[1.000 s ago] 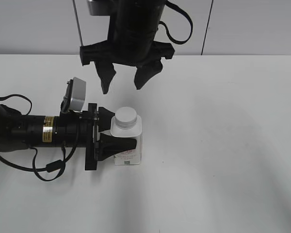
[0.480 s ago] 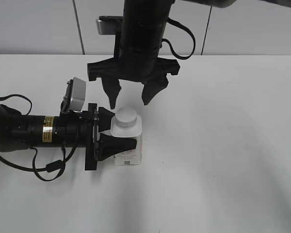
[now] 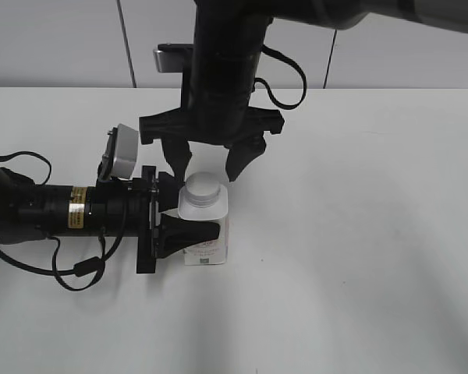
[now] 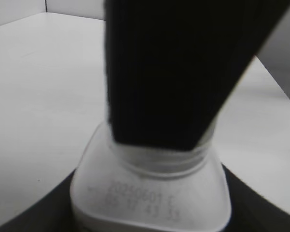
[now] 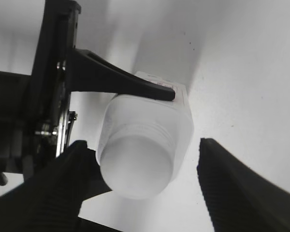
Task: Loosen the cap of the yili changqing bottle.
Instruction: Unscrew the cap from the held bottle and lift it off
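The yili changqing bottle (image 3: pixel 207 234) stands upright on the white table, white with red print low on its label. Its white cap (image 3: pixel 202 185) is on the neck. My left gripper (image 3: pixel 189 212) lies flat from the left and is shut on the bottle's body. My right gripper (image 3: pixel 210 165) hangs open from above, its two fingers just behind and beside the cap, apart from it. In the right wrist view the cap (image 5: pixel 135 166) sits between the open fingers (image 5: pixel 145 186). In the left wrist view the bottle's shoulder (image 4: pixel 150 198) shows a dark printed code; a dark finger hides the cap.
The white table (image 3: pixel 359 257) spreads to the right and front. A grey wall panel (image 3: pixel 54 43) runs behind the table. The left arm's body and cables (image 3: pixel 47 214) lie along the table's left side.
My right gripper has come down and slightly right, from well above and behind the bottle to cap height. The left gripper and bottle have not moved.
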`<state>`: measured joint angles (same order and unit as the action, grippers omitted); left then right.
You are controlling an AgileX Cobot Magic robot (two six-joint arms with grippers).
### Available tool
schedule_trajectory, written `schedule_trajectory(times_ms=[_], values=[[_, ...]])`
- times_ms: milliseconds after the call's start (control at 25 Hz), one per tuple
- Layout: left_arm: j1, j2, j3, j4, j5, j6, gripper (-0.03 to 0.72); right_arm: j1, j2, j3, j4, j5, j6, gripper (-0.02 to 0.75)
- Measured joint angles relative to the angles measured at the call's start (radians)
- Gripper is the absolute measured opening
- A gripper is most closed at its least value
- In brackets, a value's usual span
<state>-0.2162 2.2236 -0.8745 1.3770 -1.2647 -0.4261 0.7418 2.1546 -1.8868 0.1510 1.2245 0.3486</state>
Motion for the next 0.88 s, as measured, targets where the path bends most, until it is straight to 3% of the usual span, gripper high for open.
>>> schedule_trajectory(times_ms=[320,560,880], values=[[0.000,0.000,0.000,0.000,0.000,0.000,0.419,0.008,0.014,0.000,0.008,-0.001,0.001,0.539],[0.000,0.000,0.000,0.000,0.000,0.000,0.419,0.010,0.015,0.000,0.008,-0.001,0.002,0.412],[0.000,0.000,0.000,0.000,0.000,0.000,0.419,0.010,0.015,0.000,0.008,-0.001,-0.003,0.403]])
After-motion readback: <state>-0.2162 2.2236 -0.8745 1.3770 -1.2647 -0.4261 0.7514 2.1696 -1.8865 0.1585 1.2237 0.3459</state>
